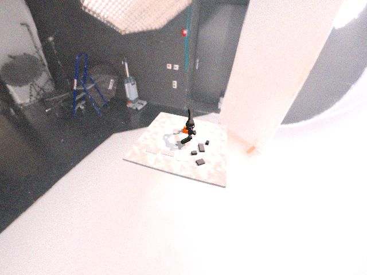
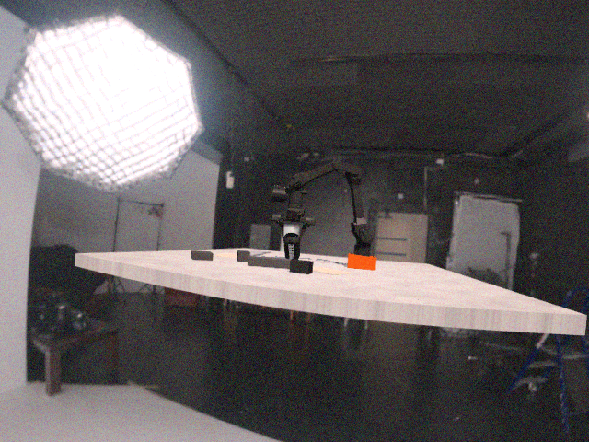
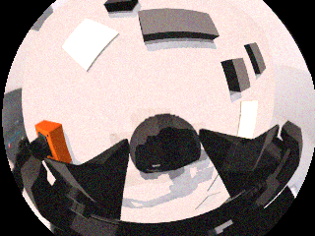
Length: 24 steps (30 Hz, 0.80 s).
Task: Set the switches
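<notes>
We judge label-reading to be in hand: pincer (image 1: 189,138) (image 2: 291,238) (image 3: 164,138) grasping the unit (image 1: 186,140) (image 2: 291,249) (image 3: 165,145) above the surface (image 1: 175,165) (image 2: 380,304) (image 3: 123,88); next needs a clear underside view before lowering it base-down.

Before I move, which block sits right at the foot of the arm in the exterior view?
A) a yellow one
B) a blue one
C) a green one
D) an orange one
D: the orange block sits on the bench, with the dark arm rising just behind it.
</notes>
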{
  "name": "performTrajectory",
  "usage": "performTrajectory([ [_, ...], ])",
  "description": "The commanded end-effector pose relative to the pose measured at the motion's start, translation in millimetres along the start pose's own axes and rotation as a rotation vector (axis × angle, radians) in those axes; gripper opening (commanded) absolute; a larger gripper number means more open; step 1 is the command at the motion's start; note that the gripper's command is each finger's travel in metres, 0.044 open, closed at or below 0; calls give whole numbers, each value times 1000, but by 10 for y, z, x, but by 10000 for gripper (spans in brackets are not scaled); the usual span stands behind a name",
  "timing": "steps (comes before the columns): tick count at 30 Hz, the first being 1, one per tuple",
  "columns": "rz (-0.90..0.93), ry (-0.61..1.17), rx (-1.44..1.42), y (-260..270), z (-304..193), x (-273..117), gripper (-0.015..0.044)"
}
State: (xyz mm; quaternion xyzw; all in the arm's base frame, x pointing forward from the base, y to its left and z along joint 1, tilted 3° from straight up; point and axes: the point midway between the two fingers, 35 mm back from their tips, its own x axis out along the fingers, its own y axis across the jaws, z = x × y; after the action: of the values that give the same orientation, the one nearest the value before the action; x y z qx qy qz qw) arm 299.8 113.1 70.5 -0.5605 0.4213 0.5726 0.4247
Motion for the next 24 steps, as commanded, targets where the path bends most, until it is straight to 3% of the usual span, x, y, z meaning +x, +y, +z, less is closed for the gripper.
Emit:
performTrajectory([
  [1,20,7,12,45,-18,70,338],
  [24,20,6,12,47,107,196,338],
])
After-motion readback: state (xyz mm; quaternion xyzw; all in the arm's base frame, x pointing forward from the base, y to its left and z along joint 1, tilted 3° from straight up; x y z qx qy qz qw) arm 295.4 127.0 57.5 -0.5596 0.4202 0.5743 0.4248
